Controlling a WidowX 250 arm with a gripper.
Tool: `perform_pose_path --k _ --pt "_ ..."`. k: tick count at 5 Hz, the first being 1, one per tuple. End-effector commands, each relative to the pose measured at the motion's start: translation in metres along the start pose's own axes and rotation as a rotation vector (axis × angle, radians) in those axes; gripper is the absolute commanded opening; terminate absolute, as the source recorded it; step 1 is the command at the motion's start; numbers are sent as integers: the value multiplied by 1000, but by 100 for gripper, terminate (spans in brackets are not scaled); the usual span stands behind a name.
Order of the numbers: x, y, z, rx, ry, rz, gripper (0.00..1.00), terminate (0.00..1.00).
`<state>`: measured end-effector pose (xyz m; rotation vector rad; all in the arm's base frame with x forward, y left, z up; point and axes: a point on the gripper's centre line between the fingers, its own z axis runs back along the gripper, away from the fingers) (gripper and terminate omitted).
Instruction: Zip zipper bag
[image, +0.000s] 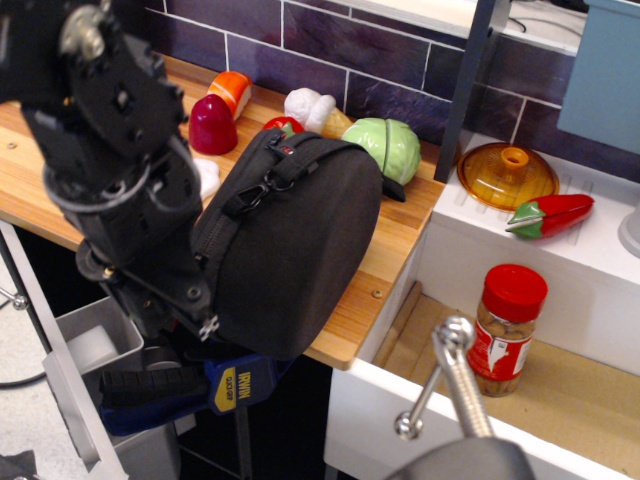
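The zipper bag (300, 250), a large black rounded fabric case, stands on its side at the front edge of the wooden table (395, 250). Its black straps and a clip (255, 190) lie across its upper left. No green tab shows. My gripper (185, 305) is at the bag's lower left edge, pressed against it and hanging past the table front. The black wrist covers the fingers, so I cannot see whether they hold anything. The zipper line on that side is partly hidden behind my arm.
Toy foods stand behind the bag: a green cabbage (385, 148), a dark red piece (212, 125), an orange one (230, 92) and a white one (308, 108). At right are an orange lid (506, 175), a red pepper (550, 215) and a red-capped jar (505, 330). A blue clamp (230, 385) is below the table.
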<state>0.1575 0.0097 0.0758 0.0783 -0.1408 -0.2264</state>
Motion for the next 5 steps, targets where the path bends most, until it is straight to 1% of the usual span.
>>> perform_pose_path --k 1,2,3,4,5 --pt "-18 7 -45 95 150 16 0 0" --pt "-21 5 -58 117 196 -12 0 0" --pt "-20 1 -71 143 135 -3 0 0" --pt "-21 5 -80 130 83 -1 0 0" --pt "-18 11 -79 118 81 7 0 100"
